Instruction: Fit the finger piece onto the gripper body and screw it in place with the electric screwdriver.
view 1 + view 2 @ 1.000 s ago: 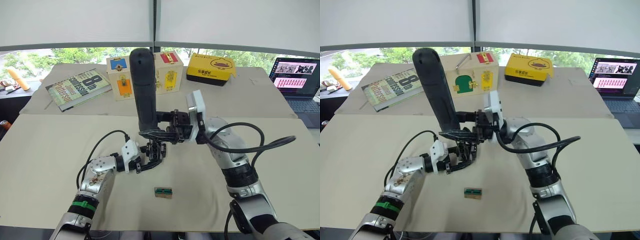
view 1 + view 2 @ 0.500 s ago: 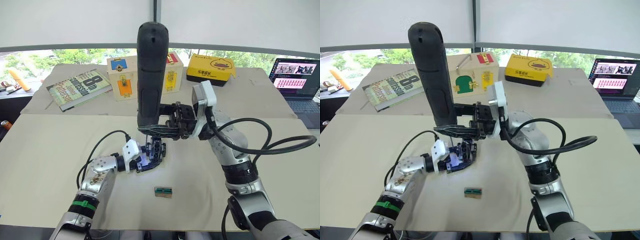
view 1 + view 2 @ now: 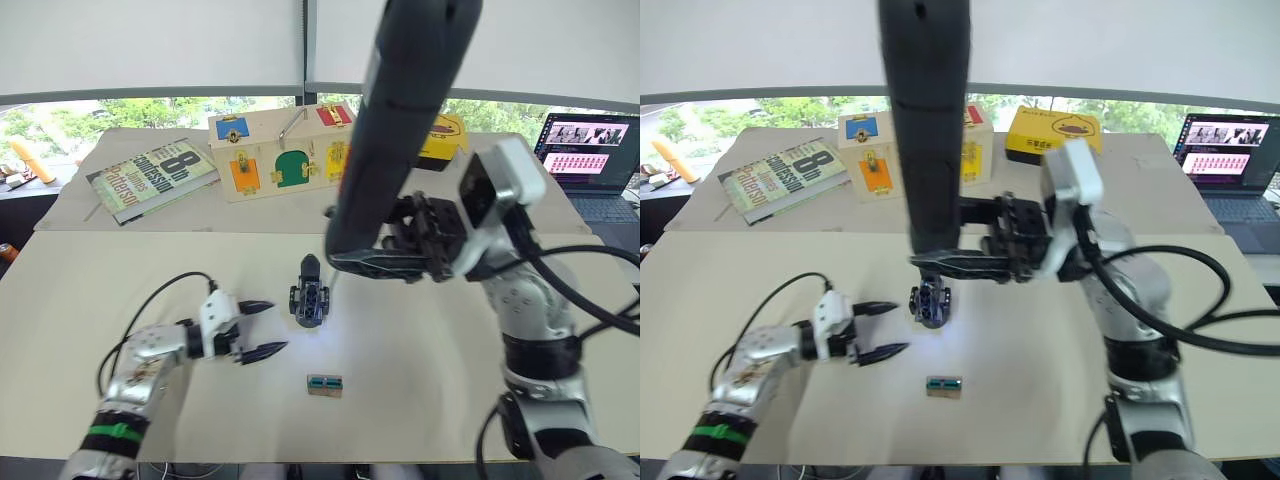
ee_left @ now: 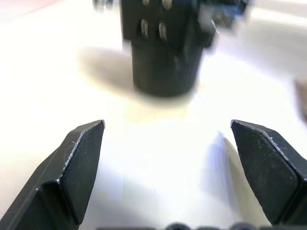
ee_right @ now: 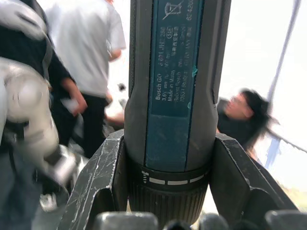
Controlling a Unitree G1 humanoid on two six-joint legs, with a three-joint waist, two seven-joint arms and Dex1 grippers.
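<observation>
left gripper [image 3: 262, 329]: jaws wide apart, empty, just beside gripper body | gripper body [image 3: 309, 295]: upright mid-table [image 3: 90, 300], apart from both grippers | right gripper [image 3: 372, 262]: clamped around electric screwdriver [image 3: 400, 110], raised above table | containers: two boxes [image 3: 868, 152] near far edge, lids on

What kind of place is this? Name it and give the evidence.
Probably an office or lab test bench: a covered table by windows, with a laptop, a book and a wooden latch box behind the gripper body.
</observation>
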